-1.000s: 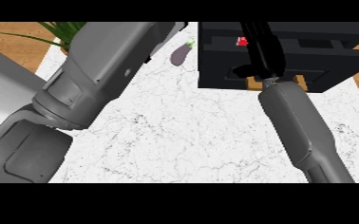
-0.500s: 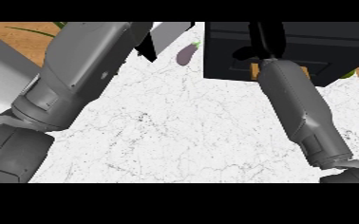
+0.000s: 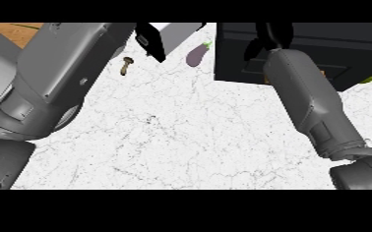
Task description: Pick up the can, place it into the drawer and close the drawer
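Observation:
The can shows nowhere in the head view. The black drawer lies at the upper right, shut. My right forearm runs from the lower right corner up over the drawer, and my right hand is at the drawer's front, partly cut off by the picture's top. My left forearm fills the left side. My left hand is out of view past the top edge; a black and grey object stands at the top centre.
A purple eggplant lies on the white marble counter just left of the drawer. A small brown mushroom lies between my left forearm and the black and grey object. A wooden surface shows at the top left.
The drawer and both arms sit differently in the picture as the view shifted. The red can seen in the drawer a second ago no longer shows. The mushroom has come into view.

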Action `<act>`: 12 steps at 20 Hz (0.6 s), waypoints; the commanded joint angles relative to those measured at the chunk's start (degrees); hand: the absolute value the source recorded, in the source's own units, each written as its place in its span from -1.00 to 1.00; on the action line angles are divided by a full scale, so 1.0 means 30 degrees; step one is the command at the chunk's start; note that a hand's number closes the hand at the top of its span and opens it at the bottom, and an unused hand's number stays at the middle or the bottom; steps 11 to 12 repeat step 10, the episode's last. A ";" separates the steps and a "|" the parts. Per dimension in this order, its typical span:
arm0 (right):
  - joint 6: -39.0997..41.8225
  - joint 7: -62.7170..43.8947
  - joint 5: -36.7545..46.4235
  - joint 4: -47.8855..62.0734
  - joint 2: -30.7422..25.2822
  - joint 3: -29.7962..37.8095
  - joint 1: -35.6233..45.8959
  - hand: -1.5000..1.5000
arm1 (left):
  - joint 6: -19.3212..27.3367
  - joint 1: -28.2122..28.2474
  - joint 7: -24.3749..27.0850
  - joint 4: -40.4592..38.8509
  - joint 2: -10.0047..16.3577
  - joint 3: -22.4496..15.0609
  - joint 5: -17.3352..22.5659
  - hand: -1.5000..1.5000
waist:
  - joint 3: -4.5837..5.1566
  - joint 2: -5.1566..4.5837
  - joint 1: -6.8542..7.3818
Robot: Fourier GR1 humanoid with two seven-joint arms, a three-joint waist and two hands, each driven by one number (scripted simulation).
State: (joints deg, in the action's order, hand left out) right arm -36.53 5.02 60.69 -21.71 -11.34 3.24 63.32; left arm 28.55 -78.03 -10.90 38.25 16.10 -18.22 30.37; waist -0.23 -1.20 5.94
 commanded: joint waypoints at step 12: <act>0.0355 0.3013 -0.3042 0.0363 -0.0027 0.2957 0.2438 -1.00 | -0.0164 0.2798 -0.0900 0.3822 0.1377 -0.0391 -0.0200 -1.00 | 0.0037 0.0171 0.0264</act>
